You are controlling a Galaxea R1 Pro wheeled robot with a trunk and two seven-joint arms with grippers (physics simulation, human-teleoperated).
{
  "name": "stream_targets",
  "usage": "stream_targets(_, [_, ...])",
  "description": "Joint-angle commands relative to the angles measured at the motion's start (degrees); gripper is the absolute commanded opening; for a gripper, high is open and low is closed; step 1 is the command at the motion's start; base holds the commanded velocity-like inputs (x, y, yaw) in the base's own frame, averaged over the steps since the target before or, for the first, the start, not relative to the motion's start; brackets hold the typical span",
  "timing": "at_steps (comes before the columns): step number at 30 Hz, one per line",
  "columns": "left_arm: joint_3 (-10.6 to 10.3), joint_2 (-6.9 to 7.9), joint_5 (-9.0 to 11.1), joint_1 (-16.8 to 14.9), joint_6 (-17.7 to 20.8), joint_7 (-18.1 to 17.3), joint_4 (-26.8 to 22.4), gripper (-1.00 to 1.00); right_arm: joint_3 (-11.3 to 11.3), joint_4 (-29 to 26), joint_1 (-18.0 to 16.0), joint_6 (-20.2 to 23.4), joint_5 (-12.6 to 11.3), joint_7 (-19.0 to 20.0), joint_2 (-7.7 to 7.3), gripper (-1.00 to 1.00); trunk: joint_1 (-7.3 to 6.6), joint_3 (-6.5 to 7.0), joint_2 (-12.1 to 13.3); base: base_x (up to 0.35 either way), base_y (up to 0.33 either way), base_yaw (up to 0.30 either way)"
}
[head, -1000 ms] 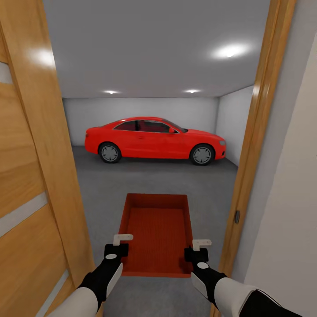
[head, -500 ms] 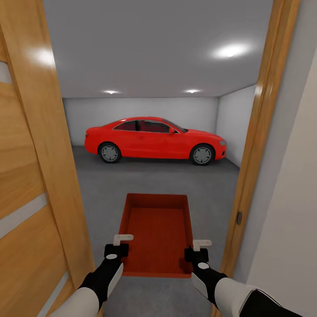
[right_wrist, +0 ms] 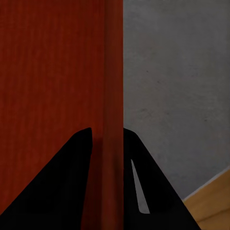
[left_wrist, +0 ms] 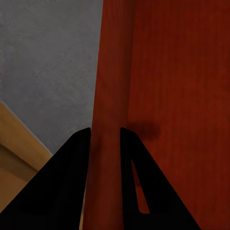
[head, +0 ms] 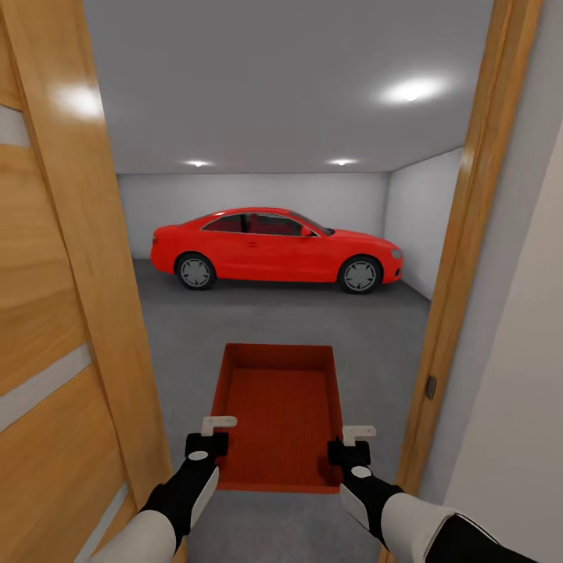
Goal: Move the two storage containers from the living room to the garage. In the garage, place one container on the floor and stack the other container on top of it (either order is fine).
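An orange-red storage container (head: 280, 410) hangs in front of me, carried level between both arms, in the doorway to the garage. My left gripper (head: 213, 438) is shut on its left wall and my right gripper (head: 353, 444) on its right wall. The left wrist view has the thin red wall (left_wrist: 108, 115) pinched between two dark fingers (left_wrist: 76, 158). In the right wrist view the same grip holds the right wall (right_wrist: 112, 96). Dark grey concrete floor (head: 367, 328) spreads under and beyond the container.
A wooden door (head: 55, 313) stands open close on my left. The wooden door frame (head: 461, 258) and a pale wall (head: 524, 375) close in on my right. A red car (head: 274, 246) is parked across the far side of the garage, with bare floor before it.
The door and frame have slid slightly outward at the view's edges, so the camera has advanced a little through the doorway. Container and grippers keep the same pose.
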Motion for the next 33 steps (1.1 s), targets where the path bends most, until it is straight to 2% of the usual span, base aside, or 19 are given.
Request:
stream_targets(1, [1.3,-0.07,2.9,0.0,0.5,0.8,-0.2,-1.00,-1.5,-0.3,0.0,0.2,1.0,0.2,1.36,-1.00,0.02,-0.10,-0.1,0.000,0.006,0.000])
stream_targets(10, [1.4,-0.08,2.9,0.0,0.5,0.8,0.0,-1.00,-1.5,-0.3,0.0,0.2,1.0,0.2,1.35,-1.00,0.02,-0.10,-0.1,0.077,0.001,0.000])
stream_targets(33, [1.4,-0.07,2.9,0.0,0.5,0.8,0.5,-1.00,-1.5,-0.3,0.0,0.2,0.9,0.2,1.35,-1.00,0.02,-0.10,-0.1,0.312,0.000,0.000])
